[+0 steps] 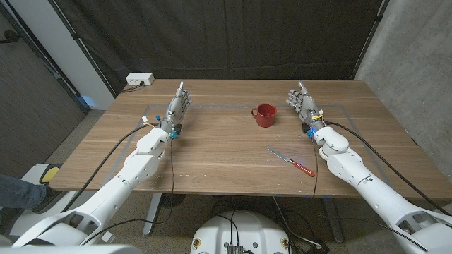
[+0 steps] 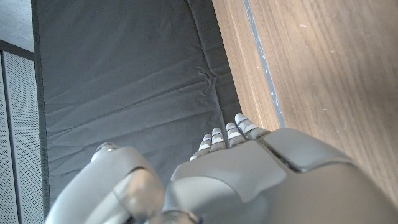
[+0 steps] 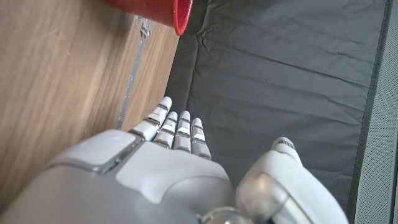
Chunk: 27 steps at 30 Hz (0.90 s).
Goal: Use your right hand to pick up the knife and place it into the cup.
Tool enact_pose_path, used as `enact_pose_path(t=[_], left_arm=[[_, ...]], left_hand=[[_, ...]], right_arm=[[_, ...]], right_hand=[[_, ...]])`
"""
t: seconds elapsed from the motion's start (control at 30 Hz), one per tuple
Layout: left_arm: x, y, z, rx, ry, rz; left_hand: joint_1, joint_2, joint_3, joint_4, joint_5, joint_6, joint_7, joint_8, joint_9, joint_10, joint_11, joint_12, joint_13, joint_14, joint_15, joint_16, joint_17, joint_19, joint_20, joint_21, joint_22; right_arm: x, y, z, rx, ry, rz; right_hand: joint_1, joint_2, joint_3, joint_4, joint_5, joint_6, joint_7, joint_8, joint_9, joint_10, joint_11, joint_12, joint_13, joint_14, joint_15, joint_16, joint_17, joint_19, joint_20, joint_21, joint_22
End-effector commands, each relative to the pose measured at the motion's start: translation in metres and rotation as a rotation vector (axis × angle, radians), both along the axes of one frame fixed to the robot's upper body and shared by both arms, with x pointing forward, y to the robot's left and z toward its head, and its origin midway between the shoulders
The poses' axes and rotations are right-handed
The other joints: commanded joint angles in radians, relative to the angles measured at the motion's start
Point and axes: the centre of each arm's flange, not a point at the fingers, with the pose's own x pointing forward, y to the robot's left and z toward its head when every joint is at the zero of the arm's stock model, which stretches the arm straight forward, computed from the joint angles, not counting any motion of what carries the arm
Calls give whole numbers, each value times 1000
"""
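Note:
A red cup (image 1: 265, 114) stands upright on the wooden table (image 1: 226, 152), slightly right of the middle; its rim edge also shows in the right wrist view as the red cup (image 3: 158, 12). A knife (image 1: 290, 161) with a silver blade and a red handle lies on the table nearer the front edge, handle toward the right. My right hand (image 1: 304, 102) stands to the right of the cup, fingers straight and holding nothing, well behind the knife. My left hand (image 1: 179, 106) stands at the far left, fingers extended, empty. In the wrist views both the right hand (image 3: 168, 168) and the left hand (image 2: 249, 174) hold nothing.
A white power strip (image 1: 139, 80) sits at the table's far left corner. A black curtain (image 1: 226, 39) hangs behind the table. A line of tape (image 1: 212, 106) marks a rectangle on the tabletop. A person's leg and shoe (image 1: 28, 192) show at the left edge.

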Motion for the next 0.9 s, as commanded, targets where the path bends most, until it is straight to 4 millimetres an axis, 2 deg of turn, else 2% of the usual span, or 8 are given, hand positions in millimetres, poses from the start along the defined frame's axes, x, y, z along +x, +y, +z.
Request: enact_pose_path(t=[0.03,0.17,0.4,0.9], left_arm=[[-6,-1,2,14,-16,-17],[-8,-1,3,22,-14,-26],[-11,0,4,38,-15,-36],[-15,-4,7,37,-33,-37]], left_hand=[[5,3,-1,3,8,-7,-2,5,5,-4,-5,6,3,-8,-3,6,2,-7,-6,2,5],[7,6,-1,2,9,-3,-3,7,5,-1,-7,7,1,-4,-4,7,2,-5,-7,1,5],[17,16,0,-4,11,7,-6,8,5,16,-13,12,-8,22,-11,13,0,33,-23,5,5],[25,24,0,-8,12,24,-3,12,5,26,-12,13,-14,29,-15,12,0,34,-19,-2,6]], right_arm=[[-18,4,-8,17,-42,-22],[-30,0,-10,22,-64,-34],[-49,-5,-13,9,-87,-50],[-89,-24,-28,-6,-108,-86]], right_hand=[[19,4,10,-6,2,21,-4,10,2,26,-7,13,2,26,-7,9,4,15,-19,1,3],[26,7,12,-10,2,36,-9,15,2,36,-12,16,2,35,-11,10,4,26,-22,1,3],[33,10,14,-14,2,40,-12,15,2,39,-14,16,3,39,-13,9,4,34,-25,0,3],[49,14,18,-24,1,50,-15,17,3,51,-17,18,3,51,-17,9,4,46,-26,-3,3]])
